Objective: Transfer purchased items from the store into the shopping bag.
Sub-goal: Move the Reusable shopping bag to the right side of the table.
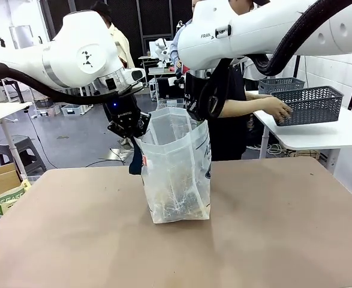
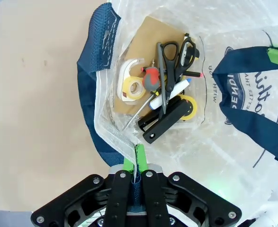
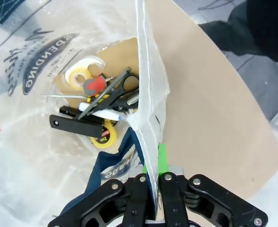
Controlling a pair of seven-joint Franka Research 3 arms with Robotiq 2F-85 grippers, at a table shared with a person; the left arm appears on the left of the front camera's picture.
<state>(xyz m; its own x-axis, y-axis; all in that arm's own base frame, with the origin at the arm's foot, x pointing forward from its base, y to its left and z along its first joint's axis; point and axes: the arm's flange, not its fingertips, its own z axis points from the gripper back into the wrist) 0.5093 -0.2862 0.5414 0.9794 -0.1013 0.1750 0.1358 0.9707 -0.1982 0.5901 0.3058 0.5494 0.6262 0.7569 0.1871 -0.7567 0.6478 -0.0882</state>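
Shopping bag: upright on the bench; left gripper and right gripper each pinched shut on its rim. Purchased items: inside. Store: side bench. Loading seemingly done; you'd release evenly next.

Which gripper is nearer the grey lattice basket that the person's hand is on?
Right. The right gripper pinches the shopping bag's rim on the side towards the basket; the left gripper pinches the opposite rim, farther away.

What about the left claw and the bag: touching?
Touching. Left wrist view: the left gripper is shut on the shopping bag rim, pinched between its green pads.
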